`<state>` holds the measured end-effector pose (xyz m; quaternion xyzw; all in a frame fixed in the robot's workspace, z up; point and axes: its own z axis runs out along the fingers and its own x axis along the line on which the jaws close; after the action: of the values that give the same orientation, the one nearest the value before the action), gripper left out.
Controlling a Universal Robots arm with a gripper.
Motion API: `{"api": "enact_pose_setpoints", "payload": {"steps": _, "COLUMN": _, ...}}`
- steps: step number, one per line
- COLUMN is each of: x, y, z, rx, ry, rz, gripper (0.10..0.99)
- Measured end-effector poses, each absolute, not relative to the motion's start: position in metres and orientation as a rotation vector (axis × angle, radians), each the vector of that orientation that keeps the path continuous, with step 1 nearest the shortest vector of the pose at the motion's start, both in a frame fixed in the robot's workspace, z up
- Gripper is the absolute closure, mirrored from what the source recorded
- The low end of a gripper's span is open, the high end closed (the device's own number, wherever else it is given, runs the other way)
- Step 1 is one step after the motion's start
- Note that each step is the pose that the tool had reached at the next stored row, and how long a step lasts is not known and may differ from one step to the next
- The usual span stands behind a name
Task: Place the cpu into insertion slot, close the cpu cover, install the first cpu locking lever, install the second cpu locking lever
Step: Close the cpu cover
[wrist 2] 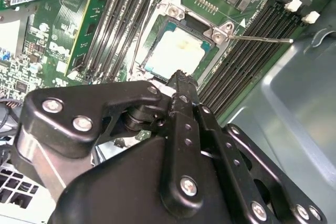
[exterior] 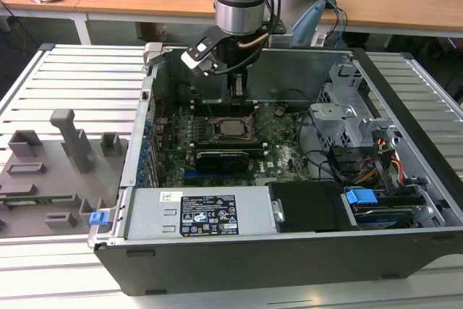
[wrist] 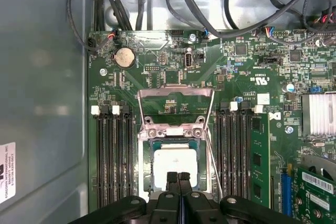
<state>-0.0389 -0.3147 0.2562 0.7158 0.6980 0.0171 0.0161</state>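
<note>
You are hovering the gripper [wrist: 178, 178], fingers clenched on nothing, over one edge of the seated cpu [wrist: 176, 162], the cpu cover [wrist: 176, 93] standing open just beyond the cpu; cover closing seems in hand, calling for pressing its frame, not the cpu.

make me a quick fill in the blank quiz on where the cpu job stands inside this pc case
1. The small square silvery cpu lies in the ___ on the green motherboard.
2. The thin silver metal cpu cover is swung ___, leaving the cpu's whole face bare.
3. The gripper hangs just above the cpu with its fingers ___ and nothing between them.

Missing words: socket; open; shut
</note>
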Motion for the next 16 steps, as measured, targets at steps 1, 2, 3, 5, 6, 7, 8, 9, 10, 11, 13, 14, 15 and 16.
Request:
{"api": "enact_pose_setpoints", "payload": {"steps": 1, "x": -0.039, "y": -0.315, "z": 0.257, "rx": 2.226, "ry": 2.171, "rz": 0.053, "gripper": 0.980}}
{"api": "enact_pose_setpoints", "payload": {"steps": 2, "x": -0.039, "y": -0.315, "z": 0.259, "rx": 2.226, "ry": 2.171, "rz": 0.053, "gripper": 0.980}}
{"api": "enact_pose_setpoints", "payload": {"steps": 3, "x": -0.039, "y": -0.315, "z": 0.260, "rx": 2.226, "ry": 2.171, "rz": 0.053, "gripper": 0.980}}
{"api": "enact_pose_setpoints", "payload": {"steps": 5, "x": -0.039, "y": -0.315, "z": 0.263, "rx": 2.226, "ry": 2.171, "rz": 0.053, "gripper": 0.980}}
{"api": "enact_pose_setpoints", "payload": {"steps": 6, "x": -0.039, "y": -0.315, "z": 0.264, "rx": 2.226, "ry": 2.171, "rz": 0.053, "gripper": 0.980}}
{"api": "enact_pose_setpoints", "payload": {"steps": 7, "x": -0.039, "y": -0.315, "z": 0.266, "rx": 2.226, "ry": 2.171, "rz": 0.053, "gripper": 0.980}}
{"api": "enact_pose_setpoints", "payload": {"steps": 8, "x": -0.039, "y": -0.315, "z": 0.267, "rx": 2.226, "ry": 2.171, "rz": 0.053, "gripper": 0.980}}
{"api": "enact_pose_setpoints", "payload": {"steps": 9, "x": -0.039, "y": -0.315, "z": 0.268, "rx": 2.226, "ry": 2.171, "rz": 0.053, "gripper": 0.980}}
{"api": "enact_pose_setpoints", "payload": {"steps": 10, "x": -0.039, "y": -0.315, "z": 0.268, "rx": 2.226, "ry": 2.171, "rz": 0.053, "gripper": 0.980}}
{"api": "enact_pose_setpoints", "payload": {"steps": 11, "x": -0.039, "y": -0.315, "z": 0.269, "rx": 2.226, "ry": 2.171, "rz": 0.053, "gripper": 0.980}}
{"api": "enact_pose_setpoints", "payload": {"steps": 13, "x": -0.039, "y": -0.315, "z": 0.273, "rx": 2.226, "ry": 2.171, "rz": 0.053, "gripper": 0.980}}
{"api": "enact_pose_setpoints", "payload": {"steps": 14, "x": -0.039, "y": -0.315, "z": 0.274, "rx": 2.226, "ry": 2.171, "rz": 0.053, "gripper": 0.980}}
{"api": "enact_pose_setpoints", "payload": {"steps": 15, "x": -0.039, "y": -0.315, "z": 0.275, "rx": 2.226, "ry": 2.171, "rz": 0.053, "gripper": 0.980}}
{"api": "enact_pose_setpoints", "payload": {"steps": 16, "x": -0.039, "y": -0.315, "z": 0.276, "rx": 2.226, "ry": 2.171, "rz": 0.053, "gripper": 0.980}}
